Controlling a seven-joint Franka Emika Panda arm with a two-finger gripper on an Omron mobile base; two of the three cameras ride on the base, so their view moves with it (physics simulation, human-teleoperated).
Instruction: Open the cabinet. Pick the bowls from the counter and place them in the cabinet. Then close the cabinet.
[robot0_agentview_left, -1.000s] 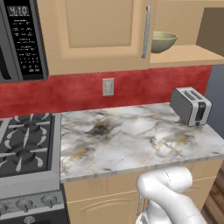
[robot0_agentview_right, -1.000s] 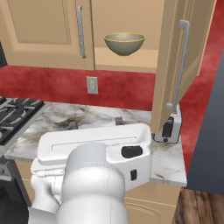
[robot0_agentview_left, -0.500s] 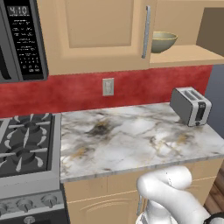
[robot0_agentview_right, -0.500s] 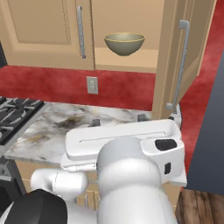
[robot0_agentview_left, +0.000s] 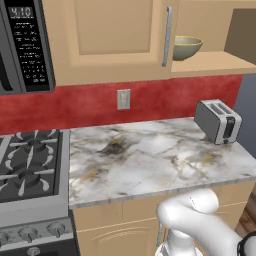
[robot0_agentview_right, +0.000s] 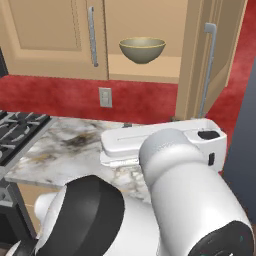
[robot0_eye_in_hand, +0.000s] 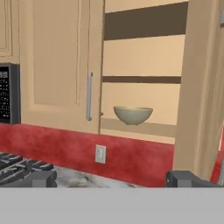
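Since the earlier frame, the arm's white upper link has swung from left to right across the right base view; bowl, toaster and doors have not shifted.

Jaws: fully open, empty. The gripper (robot0_eye_in_hand: 111, 179) faces the cabinet (robot0_eye_in_hand: 144, 65) at about the height of its floor.

Task items: one deep bowl (robot0_agentview_right: 142, 49) sits on the cabinet's floor, behind the open right door (robot0_agentview_right: 202, 55). The left door (robot0_agentview_left: 107, 37) is closed. On the tabletop (robot0_agentview_left: 150, 160) a toaster (robot0_agentview_left: 217, 121) is seen, but no bowl.

Risk: the arm is folded low and close to the base (robot0_agentview_left: 195, 220). Reaching for the open door's handle (robot0_agentview_right: 207, 67), an elbow may strike the door edge or the toaster.

Second bowl: location cannot be determined.
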